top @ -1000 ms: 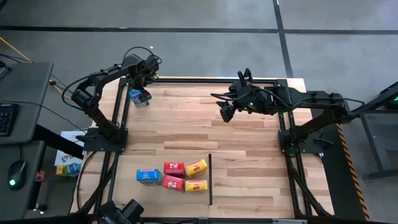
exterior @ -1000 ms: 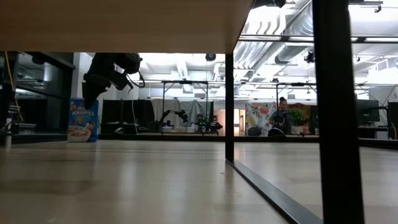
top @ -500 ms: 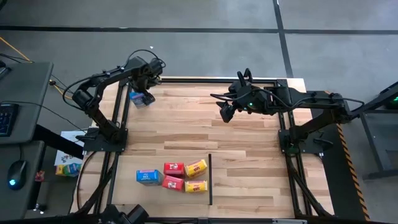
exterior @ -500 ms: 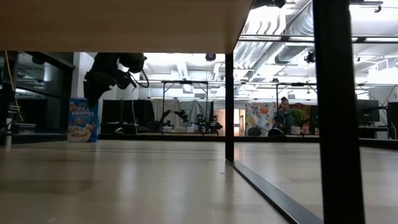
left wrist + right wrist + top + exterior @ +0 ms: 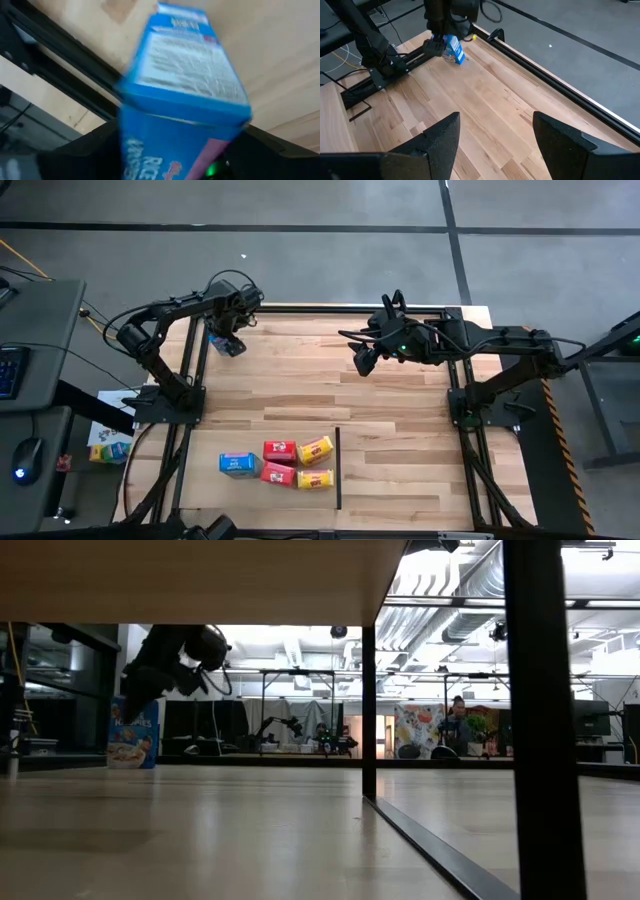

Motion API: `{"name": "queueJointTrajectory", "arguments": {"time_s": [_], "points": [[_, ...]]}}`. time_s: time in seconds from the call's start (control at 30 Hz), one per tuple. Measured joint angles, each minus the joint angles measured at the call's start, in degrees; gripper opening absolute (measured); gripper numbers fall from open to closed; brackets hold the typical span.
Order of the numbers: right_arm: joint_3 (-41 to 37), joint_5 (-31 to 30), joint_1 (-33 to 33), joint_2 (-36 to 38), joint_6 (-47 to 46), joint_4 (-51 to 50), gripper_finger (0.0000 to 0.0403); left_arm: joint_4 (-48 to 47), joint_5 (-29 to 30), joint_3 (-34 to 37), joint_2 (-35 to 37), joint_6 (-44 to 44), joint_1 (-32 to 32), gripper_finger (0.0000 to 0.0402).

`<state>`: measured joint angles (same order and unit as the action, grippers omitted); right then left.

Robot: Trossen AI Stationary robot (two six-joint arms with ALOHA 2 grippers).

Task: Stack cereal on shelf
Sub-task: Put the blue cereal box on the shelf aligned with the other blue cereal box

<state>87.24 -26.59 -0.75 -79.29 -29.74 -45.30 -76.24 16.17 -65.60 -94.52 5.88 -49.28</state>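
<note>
A blue cereal carton [image 5: 224, 346] is at the table's far left corner, upright in the low view [image 5: 130, 737]. My left gripper [image 5: 231, 332] is closing on it from above. It fills the left wrist view [image 5: 185, 85]. A second blue carton [image 5: 238, 464], two red cartons [image 5: 279, 451] [image 5: 278, 473] and two yellow cartons [image 5: 316, 450] [image 5: 314, 478] lie flat on the raised shelf board near the table's near edge. My right gripper [image 5: 362, 361] is open and empty above the table's far middle. My left gripper has the blue carton's upper end [image 5: 150, 135] between its two open fingers, which come down on it from above. The carton stands upright below the fingers. Its lower end [image 5: 122, 762] is at the table top.
A thin black upright of the shelf [image 5: 338, 468] stands right of the cartons at the near edge. In the low view the shelf board [image 5: 200, 580] runs overhead, with black posts [image 5: 368, 710] [image 5: 542, 720]. Black frame rails [image 5: 195, 370] border the table's sides.
My left gripper has gone a little toward the table's near edge. The blue carton stood upright and still does, with its lower end staying at the table top. My right arm has kept still.
</note>
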Motion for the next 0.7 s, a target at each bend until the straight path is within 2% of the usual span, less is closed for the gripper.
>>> {"name": "queueJointTrajectory", "arguments": {"time_s": [0.27, 0.5, 0.6, 0.7], "points": [[0.0, -0.1, 0.0, 0.0, 0.0, 0.0, 0.0243, 0.2, 1.1, 2.1, 0.0, -0.3, 0.0, 0.0216], [0.0, -0.2, 0.0, 0.0, 0.0, 0.0, 0.0243, -2.1, 1.0, 2.1, 1.3, -1.1, 0.0, 0.013], [0.0, -0.2, 0.0, 0.0, 0.0, 0.0, 0.0243, -2.8, 0.9, 0.7, 3.2, -0.9, 0.0, 0.0103], [0.0, -0.1, 0.0, 0.0, 0.0, 0.0, 0.0243, -5.1, -0.3, -3.4, 5.0, -1.8, 0.0, 0.0094]]}}
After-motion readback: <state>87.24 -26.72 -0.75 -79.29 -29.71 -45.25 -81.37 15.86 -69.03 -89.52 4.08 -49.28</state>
